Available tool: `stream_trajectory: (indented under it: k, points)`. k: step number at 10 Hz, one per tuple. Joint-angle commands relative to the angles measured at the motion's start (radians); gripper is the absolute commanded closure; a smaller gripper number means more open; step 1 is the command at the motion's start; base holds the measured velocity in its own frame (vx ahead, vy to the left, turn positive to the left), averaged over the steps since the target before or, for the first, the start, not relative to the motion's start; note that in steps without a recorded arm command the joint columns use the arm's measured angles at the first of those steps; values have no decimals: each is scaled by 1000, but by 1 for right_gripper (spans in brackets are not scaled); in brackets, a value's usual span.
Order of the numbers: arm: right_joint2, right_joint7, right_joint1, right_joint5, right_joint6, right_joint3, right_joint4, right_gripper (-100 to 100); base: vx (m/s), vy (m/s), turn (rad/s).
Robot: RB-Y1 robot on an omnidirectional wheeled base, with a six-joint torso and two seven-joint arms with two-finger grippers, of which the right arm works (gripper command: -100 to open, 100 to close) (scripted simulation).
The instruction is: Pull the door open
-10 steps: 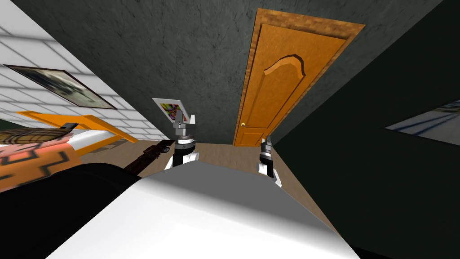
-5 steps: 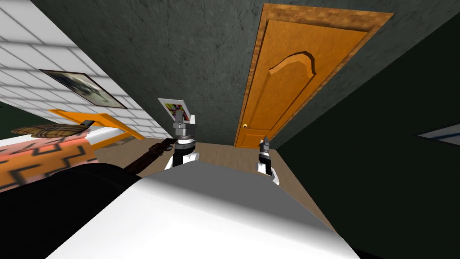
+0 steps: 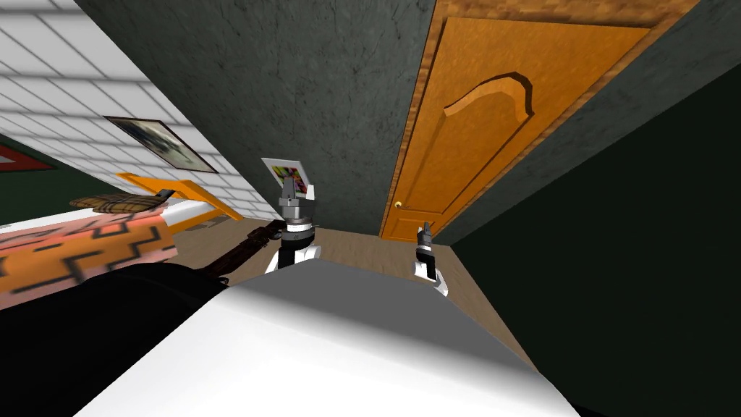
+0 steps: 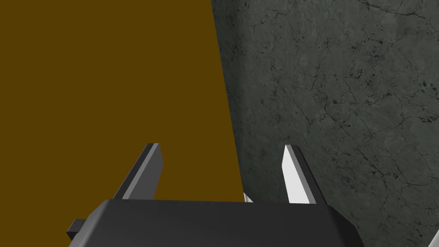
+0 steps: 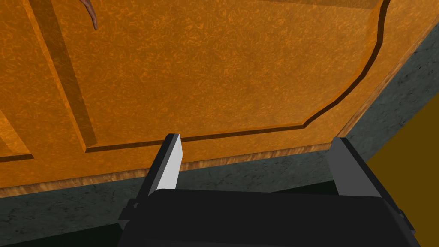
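Note:
An orange panelled door [image 3: 477, 130] stands shut in its brown frame in the dark grey wall ahead, with a small round knob [image 3: 399, 205] low on its left edge. In the head view my right gripper [image 3: 425, 230] is raised in front of the door's lower part, to the right of the knob and short of it. The right wrist view looks up along the door panel [image 5: 214, 64], with the right gripper [image 5: 259, 165] open and nothing between its fingers. My left gripper [image 3: 297, 190] is held up further left, before a small colourful picture on the wall, and is open [image 4: 221, 171].
A bed with an orange patterned blanket [image 3: 79, 250] and orange frame [image 3: 181, 192] stands on the left by a white brick wall. A long dark object [image 3: 246, 246] lies on the floor near the left arm. A dark green wall [image 3: 615, 275] closes the right side.
I have moved closer to the door: it grows larger and the knob drifts slightly right. Both arms keep their pose and both grippers stay open.

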Motion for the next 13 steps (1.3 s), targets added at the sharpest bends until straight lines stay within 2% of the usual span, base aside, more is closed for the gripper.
stream_trajectory:
  k: [1,2,4,5,7,8,10,11,13]
  points:
    - [-7,-5,-26,-4,6,-4,50,-100,82,-11,178]
    - [-7,-5,-26,-4,6,-4,56,-100,67,-24,49]
    - [-18,-11,-61,-10,1,-10,123,-100,66,-37,128]
    - [-18,-11,-61,-10,1,-10,140,-100,56,-27,64]
    - [-29,-18,-96,-15,-4,-16,210,-100,58,-19,125]
    - [-29,-18,-96,-15,-4,-16,222,-100,52,-18,54]
    - [-39,-25,-129,-21,-8,-21,286,-100,61,-31,126]
    - [-39,-25,-129,-21,-8,-21,301,-100,58,-34,51]
    - [-49,-31,-160,-26,-13,-26,368,-100,65,-28,115]
